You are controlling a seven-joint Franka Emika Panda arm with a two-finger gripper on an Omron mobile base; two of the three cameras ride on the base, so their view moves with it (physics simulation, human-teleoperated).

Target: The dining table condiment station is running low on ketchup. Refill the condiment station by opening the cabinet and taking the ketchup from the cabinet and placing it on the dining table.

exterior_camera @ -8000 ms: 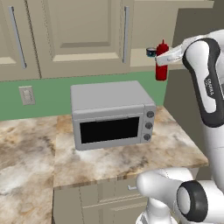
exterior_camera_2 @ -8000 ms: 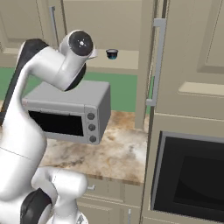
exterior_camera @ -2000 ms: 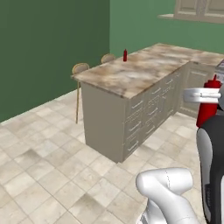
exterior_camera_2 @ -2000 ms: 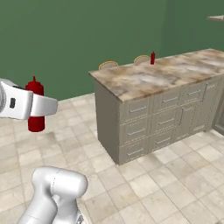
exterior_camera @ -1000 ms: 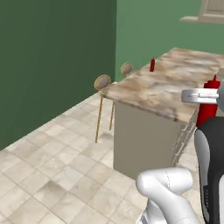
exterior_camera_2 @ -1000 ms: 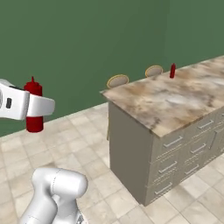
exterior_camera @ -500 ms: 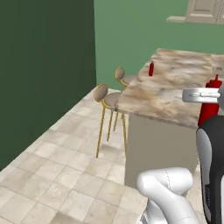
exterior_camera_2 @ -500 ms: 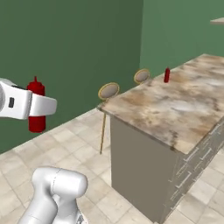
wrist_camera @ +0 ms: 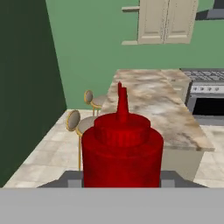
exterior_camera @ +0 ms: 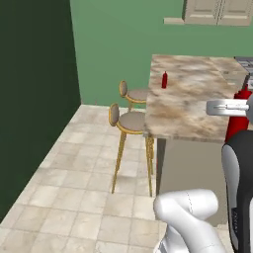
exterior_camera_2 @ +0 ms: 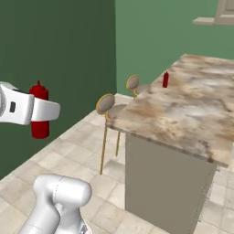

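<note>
Ketchup (exterior_camera_2: pixel 39 116) was gripped upright between the jaws, the bench (exterior_camera_2: pixel 192 114) well ahead of them; it should be carried level and lowered clear of the second bottle (exterior_camera_2: pixel 165 79).

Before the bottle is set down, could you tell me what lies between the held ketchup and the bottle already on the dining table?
In the right base view, only floor and two stools separate the held ketchup from the second bottle; the dining table top there is bare.

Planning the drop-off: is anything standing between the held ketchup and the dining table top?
Nothing visible does. The gripper holds the ketchup off the near end of the dining table. The near top looks bare; a second red bottle stands farther along, by the stools.
</note>
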